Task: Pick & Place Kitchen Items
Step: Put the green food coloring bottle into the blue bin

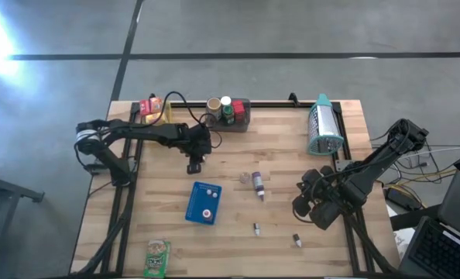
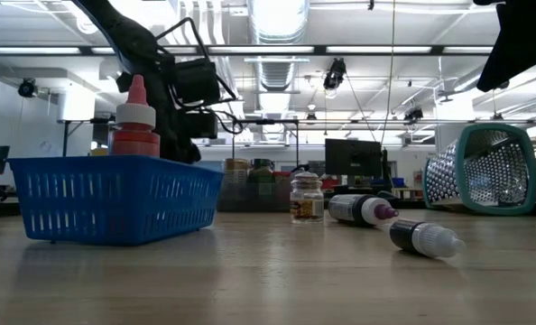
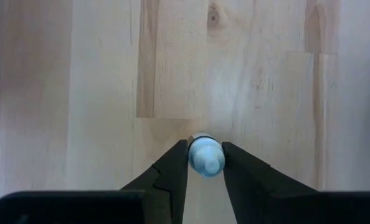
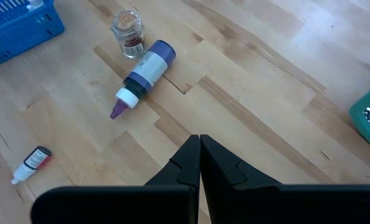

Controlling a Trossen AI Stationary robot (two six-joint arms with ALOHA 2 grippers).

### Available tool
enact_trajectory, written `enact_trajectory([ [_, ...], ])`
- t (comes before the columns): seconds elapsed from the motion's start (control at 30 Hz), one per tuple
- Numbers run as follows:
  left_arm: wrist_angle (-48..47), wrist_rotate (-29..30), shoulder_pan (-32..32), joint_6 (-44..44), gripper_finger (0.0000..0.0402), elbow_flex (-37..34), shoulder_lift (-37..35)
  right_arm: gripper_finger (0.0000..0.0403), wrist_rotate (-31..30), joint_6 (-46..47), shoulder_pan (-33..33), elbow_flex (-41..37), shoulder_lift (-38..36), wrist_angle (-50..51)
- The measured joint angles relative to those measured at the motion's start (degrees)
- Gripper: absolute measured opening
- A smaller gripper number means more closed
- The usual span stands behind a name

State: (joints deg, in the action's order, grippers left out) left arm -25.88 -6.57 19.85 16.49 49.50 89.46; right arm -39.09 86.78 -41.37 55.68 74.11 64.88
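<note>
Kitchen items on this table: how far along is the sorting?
Done: a red bottle stands in the blue basket. In hand: the left pincer is shut on a small blue-capped bottle. Left: a spice jar, a purple-tipped bottle and small droppers lie loose.

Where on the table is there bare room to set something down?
Free: the bare wood between the blue basket and the green packet, and the stretch right of the purple-tipped bottle. Crowded: the far edge around the jars and the left tool.

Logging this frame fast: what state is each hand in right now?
Left hand: closed on a small bottle with a pale blue cap, above the table.
Right hand: closed, holding nothing, waiting at the table's right edge.
</note>
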Motion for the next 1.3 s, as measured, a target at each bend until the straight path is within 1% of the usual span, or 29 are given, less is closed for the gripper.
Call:
enact_trajectory([
  [0.1,-3.00,-0.13,-0.15,0.02,0.0101,1.02,-1.62,0.0008,0.00,-0.12,-0.02,0.00,0.00,0.02],
  [0.23,-10.03,-0.93,-0.31,-0.04,0.0101,4.05,-5.81,0.0008,-0.02,-0.44,0.00,0.00,0.00,0.16],
  [0.3,-12.43,-3.16,-0.70,-0.69,0.0101,5.49,-8.53,0.0008,-0.04,-0.44,-0.01,0.00,0.00,0.46],
  [0.43,-15.81,-11.15,-2.84,-2.03,0.0101,7.81,-14.23,0.0008,-0.11,-0.44,0.00,0.00,0.00,0.55],
  [0.5,-16.76,-12.47,-5.06,-2.36,0.0101,8.51,-16.94,0.0008,-0.11,-0.38,0.00,0.00,0.00,0.61],
  [0.57,-16.98,-12.35,-8.00,-2.29,0.0101,8.90,-19.47,0.0008,-0.11,0.00,0.00,-0.03,0.00,0.66],
  [0.67,-17.10,-10.02,-13.82,-2.19,0.0101,9.13,-21.85,0.0008,-0.11,0.08,0.02,-0.35,0.01,0.72],
  [0.73,-17.10,-6.28,-18.46,-2.15,0.0101,9.17,-22.38,0.0008,-0.11,0.51,0.02,-0.57,0.02,0.63],
  [0.83,-17.09,1.51,-25.21,-1.90,0.0101,9.17,-21.61,0.0008,-0.11,1.42,0.02,-0.99,0.02,0.66],
  [0.93,-16.44,5.55,-30.15,-1.66,0.0101,9.17,-19.77,0.0008,-0.11,1.77,0.02,-1.29,0.02,0.55],
  [1.07,-15.21,8.66,-32.34,-1.79,0.0101,9.15,-17.06,0.0008,-0.11,1.77,0.02,-1.29,0.02,0.30],
  [1.3,-13.99,8.79,-32.06,-1.34,0.0100,7.95,-13.96,0.0008,-0.04,1.77,0.02,-1.31,0.02,-0.15],
])
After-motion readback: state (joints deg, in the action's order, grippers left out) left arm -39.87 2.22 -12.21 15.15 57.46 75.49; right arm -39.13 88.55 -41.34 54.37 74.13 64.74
